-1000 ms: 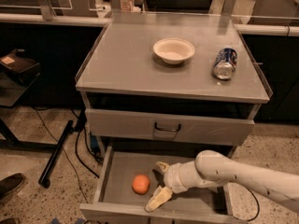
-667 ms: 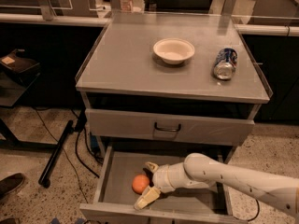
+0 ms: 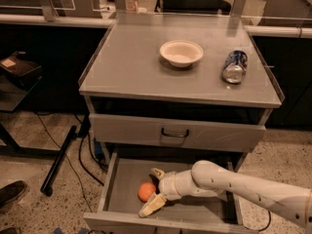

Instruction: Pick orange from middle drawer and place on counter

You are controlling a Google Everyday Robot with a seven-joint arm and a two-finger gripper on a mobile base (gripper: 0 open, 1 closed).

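Robotics lab: gripper [image 3: 149, 192] in metal drawer [image 3: 127, 182]

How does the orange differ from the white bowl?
The small round orange fruit lies in the open grey metal drawer; the white round bowl sits on the grey metal cabinet top. The fruit is smaller; the bowl is wider and hollow. The gripper, jaws open, flanks the fruit, not the bowl. Both are round.

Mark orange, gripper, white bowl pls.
orange [image 3: 145, 191]: camera view, centre of the fruit.
gripper [image 3: 148, 191]: camera view, midway between open fingertips, straddling the orange in the middle drawer [image 3: 126, 179].
white bowl [image 3: 181, 56]: camera view, inside bottom.
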